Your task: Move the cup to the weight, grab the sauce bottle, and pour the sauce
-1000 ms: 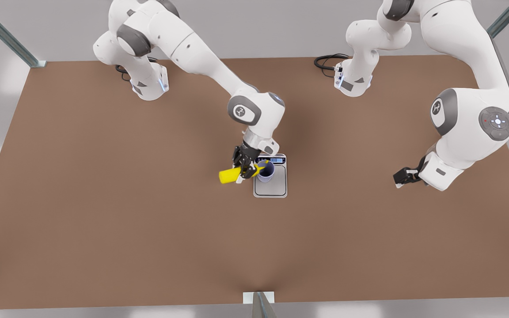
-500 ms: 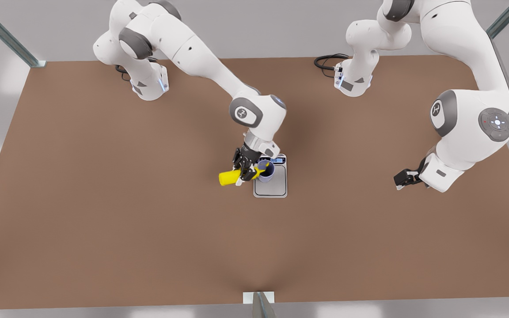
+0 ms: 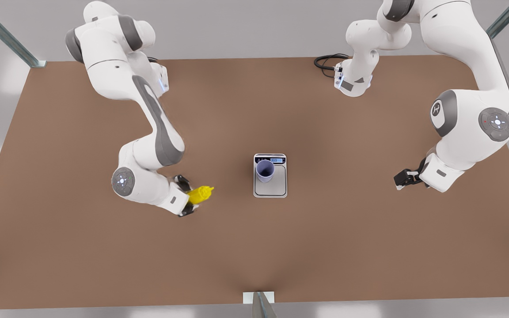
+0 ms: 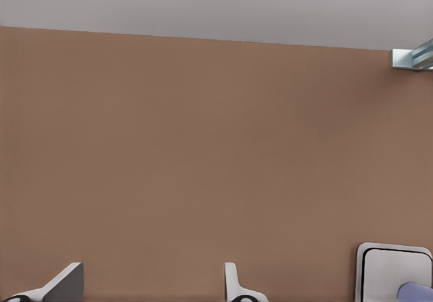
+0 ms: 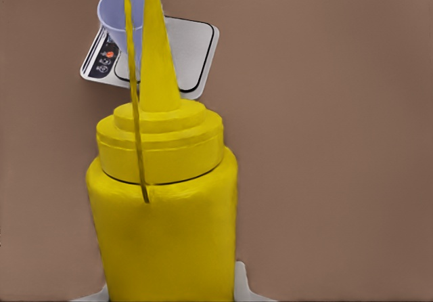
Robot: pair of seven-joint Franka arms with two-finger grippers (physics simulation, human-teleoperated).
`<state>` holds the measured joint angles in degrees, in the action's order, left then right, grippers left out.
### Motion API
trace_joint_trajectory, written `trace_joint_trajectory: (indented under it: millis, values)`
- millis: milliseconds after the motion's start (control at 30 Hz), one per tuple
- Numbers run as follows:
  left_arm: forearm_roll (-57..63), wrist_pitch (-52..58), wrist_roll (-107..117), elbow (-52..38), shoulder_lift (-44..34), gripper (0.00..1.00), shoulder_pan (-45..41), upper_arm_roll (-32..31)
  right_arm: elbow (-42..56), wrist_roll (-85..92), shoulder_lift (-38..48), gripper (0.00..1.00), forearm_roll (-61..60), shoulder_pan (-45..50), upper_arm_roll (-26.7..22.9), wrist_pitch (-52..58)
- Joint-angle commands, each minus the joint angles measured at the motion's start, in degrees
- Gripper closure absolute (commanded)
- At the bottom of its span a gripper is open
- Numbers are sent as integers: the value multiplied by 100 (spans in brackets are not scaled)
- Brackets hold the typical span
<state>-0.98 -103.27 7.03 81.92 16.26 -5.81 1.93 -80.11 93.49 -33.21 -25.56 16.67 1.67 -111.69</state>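
The right gripper [image 3: 191, 199] has its fingers clamped around the sauce bottle [image 5: 162, 221], whose nozzle points toward the cup [image 3: 265, 170] standing on the weight [image 3: 270, 187] farther off, while beyond that the left gripper [image 3: 399, 179] waits with fingers spread.

a simulated robot lab: bare brown table [image 3: 104, 247], plain grey walls [image 3: 245, 31], metal frame struts [image 3: 7, 37]

You get soft, even overhead light on the matte brown counter [image 3: 104, 247], no glare. Faint fuzzy shadows sit under both white arms. The arm at the front view's left looks slightly motion-smeared.
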Motion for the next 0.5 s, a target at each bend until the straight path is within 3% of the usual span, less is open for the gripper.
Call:
trace_joint_trajectory:
  millis: [0, 167, 300, 467]
  values:
    - [1, 0, 0, 0, 0, 0, 1, 0, -84, 274, 7, 42, -265, -94, 0, -2]
    - [1, 0, 0, 0, -18, 0, 1, 0, -822, 2612, -256, 42, -2181, -1219, 0, 499]
    - [1, 0, 0, 0, -9, 0, 1, 0, -796, 2946, -792, 42, -2805, -1940, 0, 1431]
    - [1, 0, 0, 0, -9, 0, 1, 0, -752, 3904, -1346, 42, -3524, -1975, 9, 1484]
